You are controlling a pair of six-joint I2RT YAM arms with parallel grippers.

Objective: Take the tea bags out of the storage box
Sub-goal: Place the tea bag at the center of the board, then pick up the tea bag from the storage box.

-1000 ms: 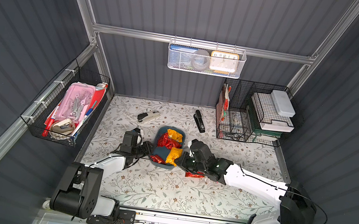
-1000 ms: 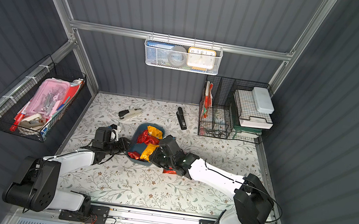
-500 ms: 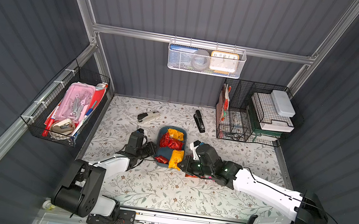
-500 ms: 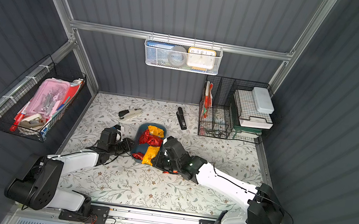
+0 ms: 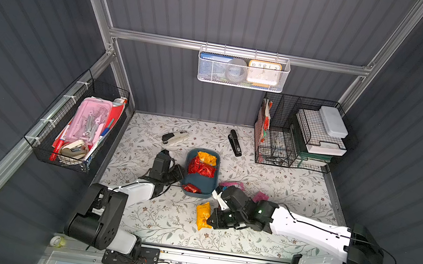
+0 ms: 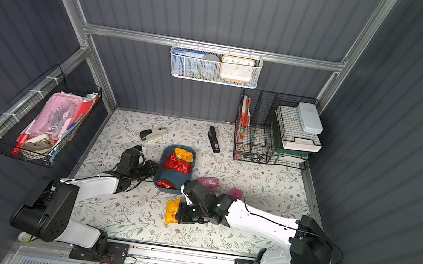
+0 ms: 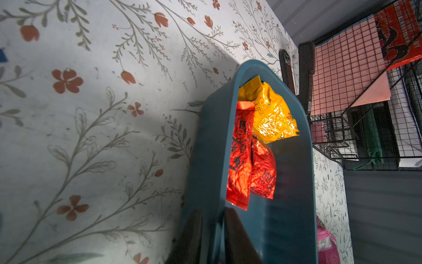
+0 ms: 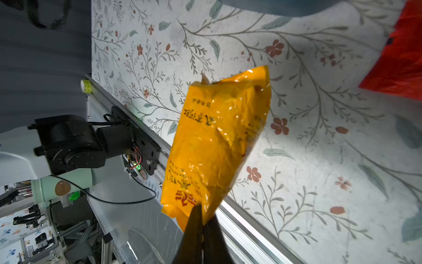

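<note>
The clock (image 5: 263, 73) dial reads 10, 11, 12, 1, 2.

The dark fingers (image 7: 237, 237) of the left gripper (image 7: 212, 212) are sitting on either side of the wall of the dark teal-blue plastic storage box (image 7: 205, 160), but they are looking too blurry to tell if they are squeezing it. Picture edges are cutting off the shiny pink foil tea bag (image 7: 326, 246) and the shiny red foil tea bag (image 8: 399, 57). The black fingers (image 8: 194, 235) of the right gripper (image 8: 204, 214) are hiding a corner of the crinkly orange-yellow foil tea bag (image 8: 217, 141) they are pinching.
</note>
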